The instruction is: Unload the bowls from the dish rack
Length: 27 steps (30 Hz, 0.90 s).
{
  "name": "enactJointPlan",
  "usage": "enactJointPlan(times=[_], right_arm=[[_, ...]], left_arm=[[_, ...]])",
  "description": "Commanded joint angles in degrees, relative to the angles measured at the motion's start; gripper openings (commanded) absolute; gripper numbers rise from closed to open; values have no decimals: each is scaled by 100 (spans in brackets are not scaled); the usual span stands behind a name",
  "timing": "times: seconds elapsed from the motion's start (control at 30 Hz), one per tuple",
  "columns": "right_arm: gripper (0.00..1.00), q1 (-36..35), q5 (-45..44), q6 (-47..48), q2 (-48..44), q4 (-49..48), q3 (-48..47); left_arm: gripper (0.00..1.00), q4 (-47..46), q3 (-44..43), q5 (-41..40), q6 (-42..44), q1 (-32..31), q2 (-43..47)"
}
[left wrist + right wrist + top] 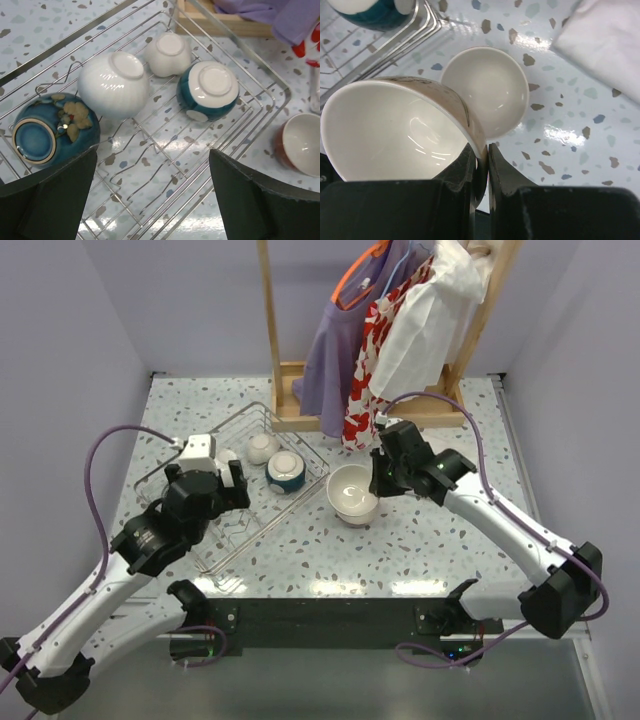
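Right wrist shows your right gripper (484, 150), jaws pinching the beige bowl (395, 130) by its rim beside the dish rack (417, 27) (four bowls (114, 82) inside); your left gripper (152, 152) hangs above it, jaws wide and empty.

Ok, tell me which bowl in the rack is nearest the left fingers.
The dark blue flowered bowl, right beside the fingers; the large white bowl, small white bowl and teal bowl sit farther back in the dish rack.
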State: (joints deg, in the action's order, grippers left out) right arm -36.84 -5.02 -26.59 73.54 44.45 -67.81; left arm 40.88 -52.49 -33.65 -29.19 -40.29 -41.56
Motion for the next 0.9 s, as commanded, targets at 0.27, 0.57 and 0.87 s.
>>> enactJointPlan(times=[0.27, 0.57, 0.87], right_arm=[[0, 353, -69, 277, 1056, -32, -382], [0, 423, -44, 154, 1409, -366, -84], [0, 423, 1, -13, 1769, -692, 57]], left_arm=[[100, -1249, 1442, -599, 651, 13, 877], [100, -2014, 1874, -239, 976, 13, 1106], [100, -2251, 1918, -125, 1161, 22, 1027]])
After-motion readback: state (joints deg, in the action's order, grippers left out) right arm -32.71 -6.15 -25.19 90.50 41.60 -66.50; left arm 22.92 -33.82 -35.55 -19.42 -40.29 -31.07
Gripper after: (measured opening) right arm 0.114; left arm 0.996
